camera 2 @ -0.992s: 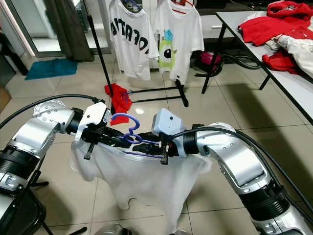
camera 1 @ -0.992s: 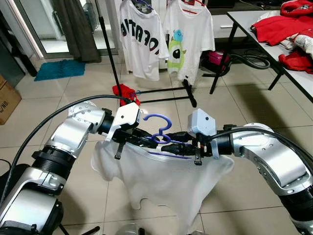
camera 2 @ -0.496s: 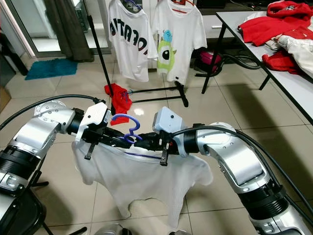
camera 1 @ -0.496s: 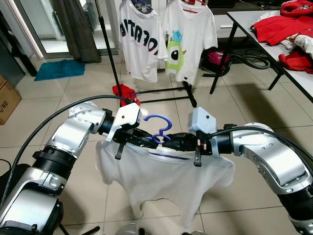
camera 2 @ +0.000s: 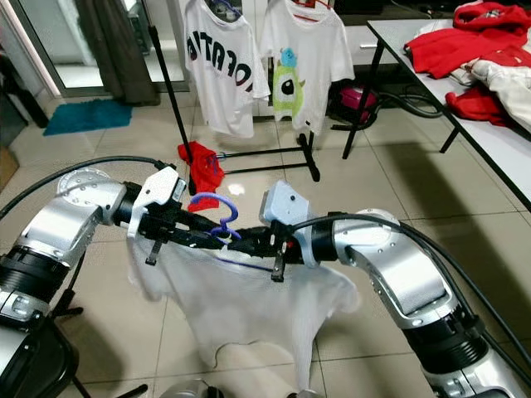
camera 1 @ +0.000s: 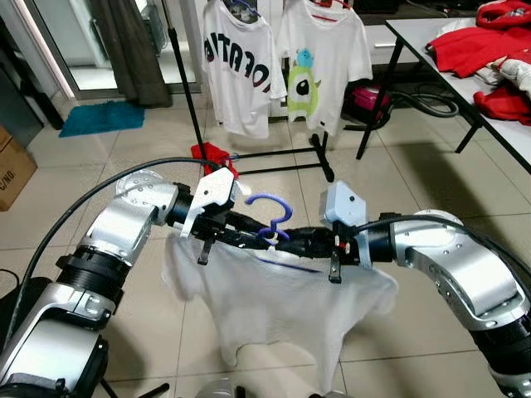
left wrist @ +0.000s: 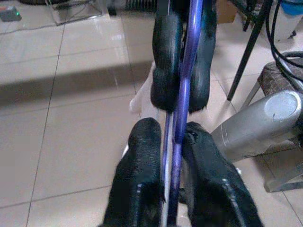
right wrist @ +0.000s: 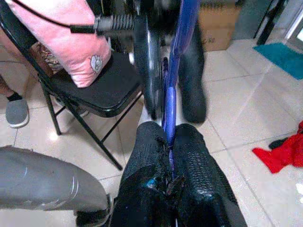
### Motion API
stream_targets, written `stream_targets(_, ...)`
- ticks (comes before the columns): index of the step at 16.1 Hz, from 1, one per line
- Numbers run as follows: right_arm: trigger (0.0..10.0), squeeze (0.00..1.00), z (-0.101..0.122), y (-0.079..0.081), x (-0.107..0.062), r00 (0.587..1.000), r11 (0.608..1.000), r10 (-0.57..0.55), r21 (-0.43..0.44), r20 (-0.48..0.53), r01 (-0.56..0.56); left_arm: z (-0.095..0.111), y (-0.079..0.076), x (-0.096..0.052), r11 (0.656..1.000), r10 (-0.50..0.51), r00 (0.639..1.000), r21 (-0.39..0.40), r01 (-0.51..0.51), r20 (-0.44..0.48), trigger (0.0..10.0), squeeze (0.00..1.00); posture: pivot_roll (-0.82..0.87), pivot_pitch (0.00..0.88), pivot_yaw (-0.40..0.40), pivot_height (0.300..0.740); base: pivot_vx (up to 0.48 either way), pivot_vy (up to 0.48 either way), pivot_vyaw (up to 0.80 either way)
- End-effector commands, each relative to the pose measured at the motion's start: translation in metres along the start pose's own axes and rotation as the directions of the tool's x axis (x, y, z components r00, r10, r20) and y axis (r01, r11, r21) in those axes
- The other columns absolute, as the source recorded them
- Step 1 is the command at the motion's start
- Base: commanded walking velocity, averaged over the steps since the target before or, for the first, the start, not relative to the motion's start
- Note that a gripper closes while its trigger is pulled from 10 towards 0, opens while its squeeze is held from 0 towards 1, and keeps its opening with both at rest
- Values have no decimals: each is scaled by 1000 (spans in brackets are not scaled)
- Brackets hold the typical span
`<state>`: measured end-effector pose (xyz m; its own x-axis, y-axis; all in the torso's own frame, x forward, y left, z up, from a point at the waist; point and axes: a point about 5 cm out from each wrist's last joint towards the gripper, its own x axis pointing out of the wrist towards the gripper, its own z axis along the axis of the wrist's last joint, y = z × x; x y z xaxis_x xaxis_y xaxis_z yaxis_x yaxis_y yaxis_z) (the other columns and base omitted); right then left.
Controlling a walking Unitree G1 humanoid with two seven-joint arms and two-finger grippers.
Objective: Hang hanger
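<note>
At frame centre: purple hanger (camera 1: pixel 272 217) between both grippers, white shirt (camera 1: pixel 282 303) draped below.

Left gripper (camera 1: pixel 259 238) coming in from the left and right gripper (camera 1: pixel 286 245) from the right, tips nearly meeting just under the hook; only the right clamped shut on the hanger's purple bar, black fingers (left wrist: pixel 142 179) slightly open either side of it in the left wrist view, the fingers (right wrist: pixel 191 165) pressed against it in the right wrist view. Hook curling upward above the fingertips, free of any rail. Shirt hanging from the bar toward the lower middle of the frame, over the tiled floor (camera 1: pixel 398 178). Clothes rack (camera 1: pixel 187 91) at upper centre, well apart from the hanger, carrying two printed T-shirts (camera 1: pixel 242 70); red cloth (camera 1: pixel 207 156) at its foot. Table (camera 1: pixel 436 41) with red garments (camera 1: pixel 477 46) at upper right.
</note>
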<state>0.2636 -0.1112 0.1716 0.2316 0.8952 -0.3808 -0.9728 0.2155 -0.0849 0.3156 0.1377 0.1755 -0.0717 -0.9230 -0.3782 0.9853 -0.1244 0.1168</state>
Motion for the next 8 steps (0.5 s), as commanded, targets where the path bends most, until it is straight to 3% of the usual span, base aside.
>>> stream_targets(1, 0, 0, -4, 0, -3, 1000, 1000, -3, 8, -24, 3, 13, 4, -10, 998, 25, 1000, 57, -26, 13, 10000, 1000, -122, 0, 67, 740, 0, 0, 0)
stream_targets(3, 0, 0, -11, -2, -7, 998, 999, -44, 22, -39, 45, 14, 7, -15, 995, 76, 997, 64, -77, 18, 10000, 1000, -123, 0, 68, 740, 0, 0, 0)
stream_targets(5, 0, 0, -26, -7, -11, 987, 986, -152, 65, -56, 155, 14, 13, -25, 975, 218, 974, 19, -220, 60, 10000, 1000, -124, 0, 71, 740, 0, 0, 0)
stream_targets(6, 0, 0, -33, -9, -13, 977, 974, -202, 90, -64, 207, 12, 14, -29, 959, 283, 957, -5, -283, 69, 10000, 886, -126, 0, 76, 740, 0, 0, 0)
stream_targets(7, 0, 0, -51, -8, -18, 935, 919, -345, 171, -85, 354, -2, 6, -40, 891, 449, 890, -121, -438, 83, 10000, 47, -125, 0, 76, 740, 0, 0, 0)
stream_targets(8, 0, 0, -54, -7, -18, 924, 904, -373, 191, -87, 383, -7, 3, -41, 872, 479, 874, -150, -465, 75, 10000, 47, -125, 0, 76, 740, 0, 0, 0)
